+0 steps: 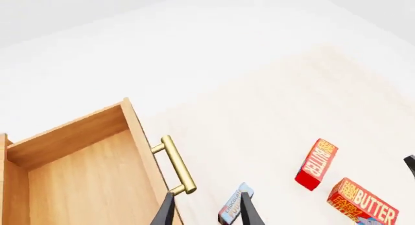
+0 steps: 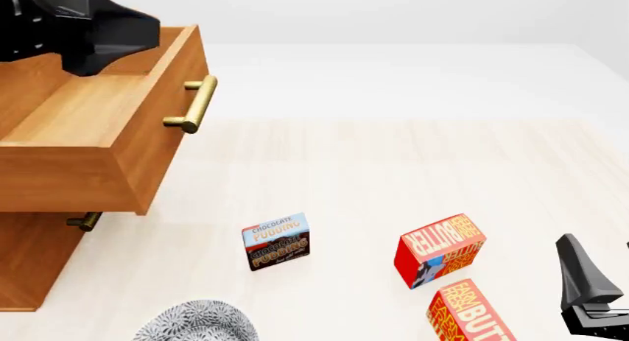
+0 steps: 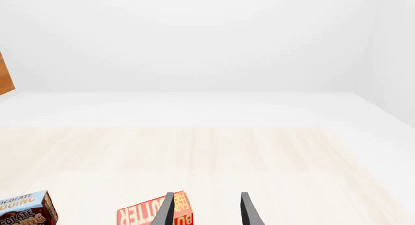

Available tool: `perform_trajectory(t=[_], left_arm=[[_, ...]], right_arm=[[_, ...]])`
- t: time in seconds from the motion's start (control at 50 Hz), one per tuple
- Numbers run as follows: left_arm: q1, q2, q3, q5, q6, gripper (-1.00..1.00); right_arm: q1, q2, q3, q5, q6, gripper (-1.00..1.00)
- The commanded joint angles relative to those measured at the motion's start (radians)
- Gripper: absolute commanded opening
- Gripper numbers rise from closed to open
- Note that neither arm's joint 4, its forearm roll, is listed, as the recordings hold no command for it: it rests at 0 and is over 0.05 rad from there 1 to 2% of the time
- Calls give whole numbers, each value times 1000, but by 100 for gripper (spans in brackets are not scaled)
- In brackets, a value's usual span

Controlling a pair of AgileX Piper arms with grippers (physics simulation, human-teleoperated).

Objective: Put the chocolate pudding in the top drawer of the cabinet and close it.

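The top drawer of the cabinet is pulled far out, and you can see its bare wooden floor; its brass handle sticks out toward the middle of the bench. Nothing can be seen lying in the drawer.

The chocolate pudding stands on the bench, in front of the cabinet and a bit to the right of it; it is well apart from the drawer. Its light-blue and brown face looks toward the front camera (the letters can be read there). No end effector touches it.

The left end effector is up high near the open drawer; in its wrist view two dark fingers show with a gap between them and nothing in the gap, so it is open. The front view shows only the dark body of that arm over the drawer.

The right end effector is low at the right side of the bench; its fingers are spread apart too, and they grip nothing.

Two butter boxes sit to the right of the pudding; one butter box stands tilted, and the other butter box lies nearer the camera, just beside it. A round patterned plate shows at the near edge.
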Motion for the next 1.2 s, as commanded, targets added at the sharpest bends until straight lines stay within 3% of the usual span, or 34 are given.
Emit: perform_trajectory(t=[0.02,0.16,0.42,0.68,1.2], left_arm=[[-43,-12,-25,-24,135,100],[-104,-17,21,-71,263,100],[-186,30,95,-149,359,100],[-249,102,150,-204,335,100],[-255,193,290,-329,304,100]], right_arm=[[0,0,0,0,0,100],[0,0,0,0,0,100],[0,0,0,0,0,100],[0,0,0,0,0,100],[0,0,0,0,0,100]])
